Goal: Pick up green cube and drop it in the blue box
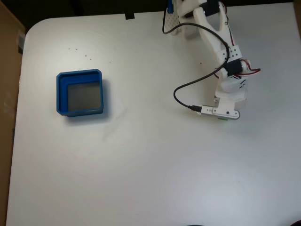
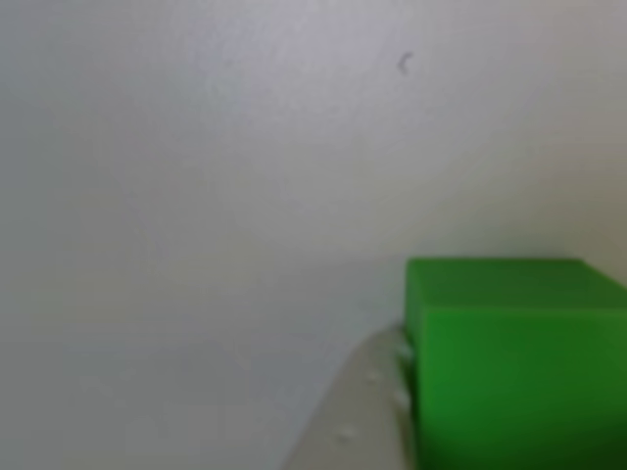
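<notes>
green cube at gripper, white table

green cube [image 2: 514,362] close up, touching a pale finger [image 2: 358,421]; in fixed view gripper [image 1: 225,117] low at right over it, finger spread unclear; blue box [image 1: 80,92] well apart at left.

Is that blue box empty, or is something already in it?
Empty. In the fixed view the box shows only its bare grey floor; the green cube sits far to its right, under the arm.
</notes>
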`<action>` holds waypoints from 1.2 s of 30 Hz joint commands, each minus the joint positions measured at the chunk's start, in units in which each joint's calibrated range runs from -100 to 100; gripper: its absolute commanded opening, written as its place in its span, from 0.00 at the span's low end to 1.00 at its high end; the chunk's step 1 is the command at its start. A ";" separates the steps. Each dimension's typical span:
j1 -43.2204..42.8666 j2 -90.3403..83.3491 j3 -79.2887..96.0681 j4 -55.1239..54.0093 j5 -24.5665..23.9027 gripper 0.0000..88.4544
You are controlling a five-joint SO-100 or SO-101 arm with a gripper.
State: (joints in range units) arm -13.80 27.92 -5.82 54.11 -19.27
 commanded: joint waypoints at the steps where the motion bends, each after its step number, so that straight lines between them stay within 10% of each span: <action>1: 2.38 -8.41 -3.39 3.62 -0.05 0.01; 14: 14.38 -21.45 -3.39 18.95 0.44 0.01; 25: 25.14 -26.04 -3.67 18.95 16.26 0.01; 36: 40.10 -26.04 -3.67 18.21 20.81 0.01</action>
State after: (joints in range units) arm 21.55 6.20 -5.82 72.60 0.42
